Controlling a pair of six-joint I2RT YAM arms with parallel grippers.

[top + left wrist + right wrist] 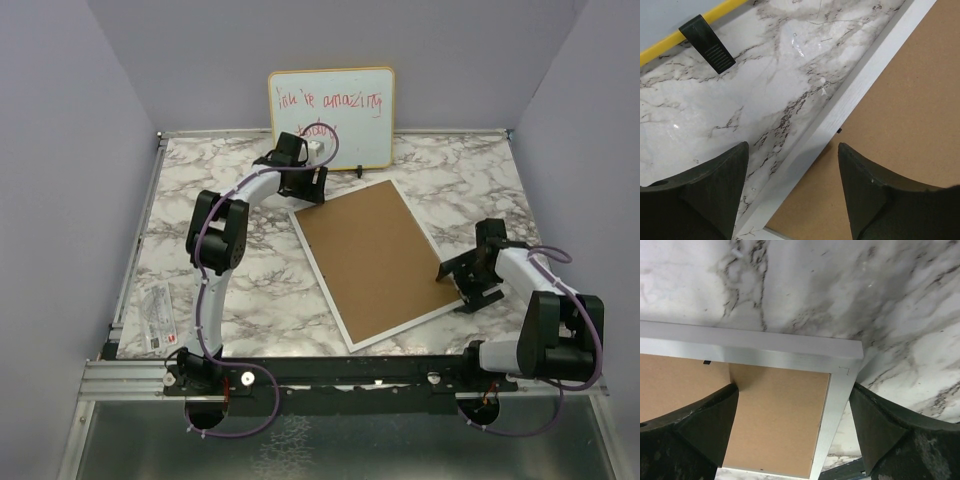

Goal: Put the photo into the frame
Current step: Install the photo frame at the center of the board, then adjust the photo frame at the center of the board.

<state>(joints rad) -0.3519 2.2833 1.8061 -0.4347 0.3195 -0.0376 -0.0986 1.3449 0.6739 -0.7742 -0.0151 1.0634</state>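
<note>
Frame (pixel 321 281): face-down, centre of table (pixel 200 250), backing board (pixel 375 260) in place. Photo: unseen, possibly under board. Left gripper (pixel 792 150): jaws apart, empty, astride rim at 11 o'clock. Right gripper (pixel 794 390): wide, empty, astride corner at 3 o'clock. Risk: uneven pinch skids frame.

The top camera overlooked the whole worktop (pixel 250 290) from the near side; both wrist cameras faced down, close over the frame (pixel 850 100).

The counter (pixel 230 290) has a glossy, marble-patterned skin that catches the light. The frame (pixel 855 95) has a smooth white rim; its brown backing board (pixel 900 115) is matt, like fibreboard. The black fingers (pixel 695 430) look dull and grainy, like plastic.
</note>
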